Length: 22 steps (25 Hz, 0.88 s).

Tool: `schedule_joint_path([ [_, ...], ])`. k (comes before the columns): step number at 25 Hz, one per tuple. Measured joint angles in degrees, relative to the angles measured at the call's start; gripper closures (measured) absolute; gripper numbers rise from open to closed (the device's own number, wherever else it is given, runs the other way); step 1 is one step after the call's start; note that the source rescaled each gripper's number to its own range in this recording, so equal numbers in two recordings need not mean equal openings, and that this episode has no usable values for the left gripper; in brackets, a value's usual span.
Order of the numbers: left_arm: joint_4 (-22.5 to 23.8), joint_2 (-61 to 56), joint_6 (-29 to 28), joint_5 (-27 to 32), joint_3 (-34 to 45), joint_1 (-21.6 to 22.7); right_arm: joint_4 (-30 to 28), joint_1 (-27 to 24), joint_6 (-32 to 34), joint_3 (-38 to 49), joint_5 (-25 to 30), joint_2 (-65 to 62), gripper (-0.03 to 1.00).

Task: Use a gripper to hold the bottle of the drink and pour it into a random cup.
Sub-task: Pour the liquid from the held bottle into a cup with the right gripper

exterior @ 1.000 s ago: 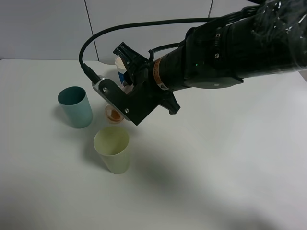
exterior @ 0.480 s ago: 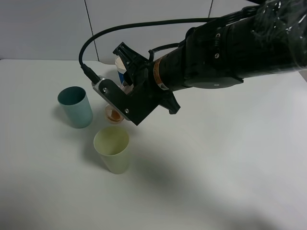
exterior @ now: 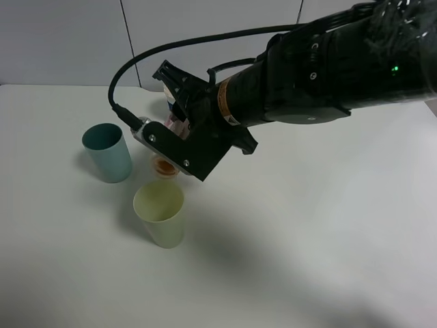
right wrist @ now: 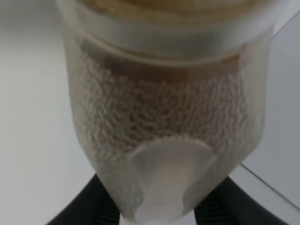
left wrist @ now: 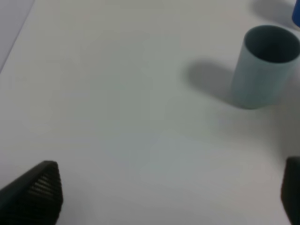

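My right gripper reaches across from the right and is shut on the bottle. The bottle is tilted, with its open mouth showing brown drink just above and behind the rim of the pale yellow-green cup. In the right wrist view the translucent bottle fills the picture, with brown drink near its neck and the black fingers on both sides. My left gripper is open and empty well above the table; it does not show in the exterior view.
A teal cup stands left of the bottle and also shows in the left wrist view. A blue edge shows behind it. The white cup is almost hidden behind my right gripper. A black cable arcs over the cups.
My right gripper has rolled a little. It now covers the white cup behind it. The cups have not moved.
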Motion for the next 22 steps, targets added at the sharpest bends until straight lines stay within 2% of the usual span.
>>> schedule_joint_path([
  [6, 0.0, 0.0, 0.0, 0.0, 0.0, 0.0, 0.0, 0.0, -4.71, 0.0, -1.2, 0.0, 0.97],
  [14, 0.0, 0.0, 0.0, 0.0, 0.0, 0.0, 0.06, 0.04, -4.18, -3.12, -2.04, 0.0, 0.97],
  [22, 0.0, 0.0, 0.0, 0.0, 0.0, 0.0, -1.04, 1.99, -4.03, -6.89, 3.01, 0.79, 0.97],
])
